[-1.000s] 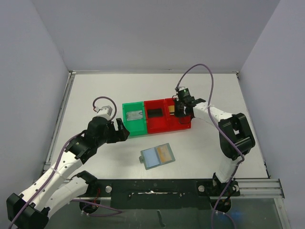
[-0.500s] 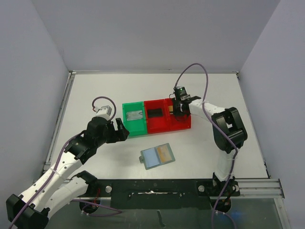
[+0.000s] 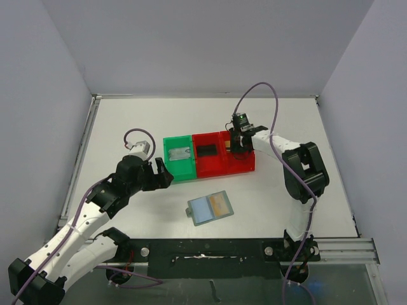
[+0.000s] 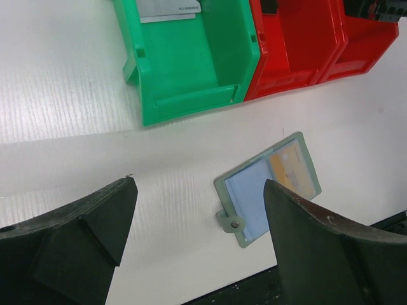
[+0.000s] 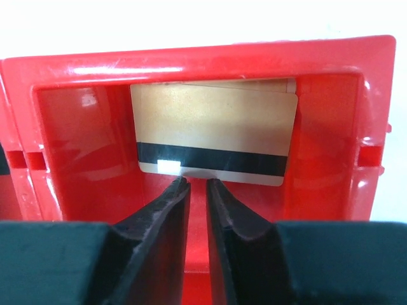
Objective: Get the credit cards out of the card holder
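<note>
A black-striped gold card (image 5: 215,130) lies in the red bin (image 5: 327,127).

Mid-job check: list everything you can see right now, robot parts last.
card holder: one, grey-blue, flat on the table in front of the bins
gold card: one, inside the card holder
striped gold card: one, right red bin; another card's edge shows beneath it
black card: one, middle red bin
silver-grey cards: two, green bin
green bin: one, left end of row
red bins: two, beside the green bin
table: one, white
left tool: open, empty
right tool: slightly open, empty, over right red bin
</note>
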Controlling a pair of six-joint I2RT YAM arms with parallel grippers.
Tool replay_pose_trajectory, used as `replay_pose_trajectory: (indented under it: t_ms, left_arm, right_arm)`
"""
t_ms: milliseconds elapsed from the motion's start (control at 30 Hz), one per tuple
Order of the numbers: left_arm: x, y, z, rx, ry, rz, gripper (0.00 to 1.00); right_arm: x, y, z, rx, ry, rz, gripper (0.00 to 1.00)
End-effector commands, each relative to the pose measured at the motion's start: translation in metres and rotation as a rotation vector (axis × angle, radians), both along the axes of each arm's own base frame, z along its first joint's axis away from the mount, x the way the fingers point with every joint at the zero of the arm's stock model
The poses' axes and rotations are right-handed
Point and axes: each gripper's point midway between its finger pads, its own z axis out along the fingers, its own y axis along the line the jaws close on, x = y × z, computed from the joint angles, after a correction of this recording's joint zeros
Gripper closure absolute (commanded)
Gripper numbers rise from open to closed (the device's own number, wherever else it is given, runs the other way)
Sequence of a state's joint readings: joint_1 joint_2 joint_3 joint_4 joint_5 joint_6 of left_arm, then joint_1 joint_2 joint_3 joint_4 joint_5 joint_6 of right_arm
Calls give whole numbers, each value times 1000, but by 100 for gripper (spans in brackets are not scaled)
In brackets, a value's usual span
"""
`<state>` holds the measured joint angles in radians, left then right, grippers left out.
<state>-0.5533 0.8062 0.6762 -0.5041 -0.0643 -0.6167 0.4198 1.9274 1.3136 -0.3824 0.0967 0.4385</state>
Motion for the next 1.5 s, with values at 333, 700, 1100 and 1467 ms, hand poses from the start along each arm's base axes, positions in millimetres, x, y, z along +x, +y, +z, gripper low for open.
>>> replay_pose_trajectory:
  t_ms: [333, 700, 1100, 1467]
  left_arm:
    - [-9, -52, 29, -302, -15, -161, 16]
    - [-40, -116, 8, -421, 46, -241, 20]
    - [-52, -165, -16, -426, 98, -221, 34]
    - [-40, -183, -47, -359, 166, -139, 45]
  right_arm:
    - [-50, -29, 95, 159, -183, -246, 55]
    - [-140, 29, 80, 396, -186, 90, 53]
    - [-192, 50, 54, 516, -101, 312, 56]
    - [-208, 59, 45, 582, -52, 377, 67]
